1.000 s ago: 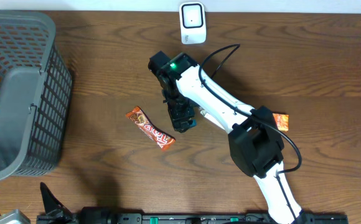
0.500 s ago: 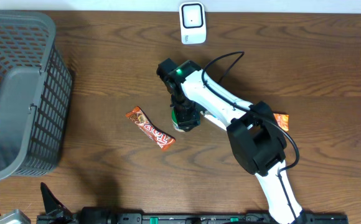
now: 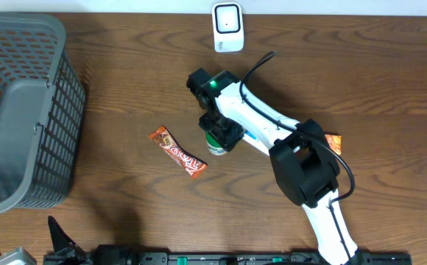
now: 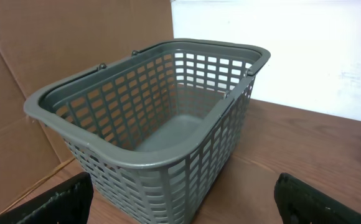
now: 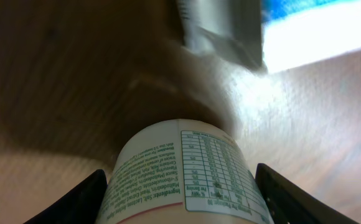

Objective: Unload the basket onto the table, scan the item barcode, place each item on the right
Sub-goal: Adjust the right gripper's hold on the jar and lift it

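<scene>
At the far left stands the grey basket (image 3: 22, 110), empty as far as the left wrist view shows. The left gripper (image 4: 187, 205) is parked at the near left corner with its 2 fingers spread wide, holding nothing.

Further right an orange snack bar (image 3: 178, 153) lies flat on the table (image 3: 125, 66), well apart from the basket.

Just right of it, the right gripper (image 5: 182, 199) is down over a small white tub (image 5: 183, 162) with green print. In the wrist view, its fingers (image 5: 75, 199) sit against both sides of the tub at a medium spread, so it seems to be gripped. Whether it is off the table I cannot tell; the view is blurred.

The scanner (image 3: 227, 27) sits at the far edge, slightly right of the tub and well apart from it. An orange packet (image 3: 333, 143) peeks out beside the arm.

The step in hand looks like the pickup of 1 item. Next, the tub likely needs carrying up toward the scanner and turning so that its barcode faces the window. Only a nutrition panel shows now, so the code may be on another side.
</scene>
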`<state>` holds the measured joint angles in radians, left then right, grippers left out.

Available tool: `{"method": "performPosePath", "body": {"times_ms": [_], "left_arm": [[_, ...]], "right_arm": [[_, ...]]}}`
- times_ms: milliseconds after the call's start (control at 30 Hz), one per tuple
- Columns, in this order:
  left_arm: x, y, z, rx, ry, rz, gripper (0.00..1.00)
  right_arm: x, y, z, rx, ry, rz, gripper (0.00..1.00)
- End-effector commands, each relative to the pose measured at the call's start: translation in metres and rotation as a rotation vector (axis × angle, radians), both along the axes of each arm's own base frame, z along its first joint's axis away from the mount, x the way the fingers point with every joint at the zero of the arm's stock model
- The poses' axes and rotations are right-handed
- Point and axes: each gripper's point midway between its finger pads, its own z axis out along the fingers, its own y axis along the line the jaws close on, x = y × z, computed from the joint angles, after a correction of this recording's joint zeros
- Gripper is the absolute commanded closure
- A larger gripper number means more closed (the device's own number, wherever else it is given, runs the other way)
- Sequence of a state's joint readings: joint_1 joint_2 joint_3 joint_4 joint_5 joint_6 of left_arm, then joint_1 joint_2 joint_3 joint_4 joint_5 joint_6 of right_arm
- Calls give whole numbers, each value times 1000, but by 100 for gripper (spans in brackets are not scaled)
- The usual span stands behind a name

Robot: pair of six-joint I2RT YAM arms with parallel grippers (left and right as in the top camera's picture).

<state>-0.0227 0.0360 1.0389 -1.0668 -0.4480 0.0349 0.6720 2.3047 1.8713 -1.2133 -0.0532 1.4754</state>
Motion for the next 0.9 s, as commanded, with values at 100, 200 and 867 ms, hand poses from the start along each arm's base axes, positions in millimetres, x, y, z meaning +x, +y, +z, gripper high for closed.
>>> {"method": "performPosePath", "body": {"times_ms": [100,200,867], "left_arm": [[-4,1,1,15,-8,4,7],[-4,1,1,15,-8,4,7],[-5,1,-6,16,22,4,7]], "right_arm": [[19,-12,4,43,-47,626,48],[23,-10,4,60,-63,839,48],[27,10,32,60,-105,1453,1]]}}
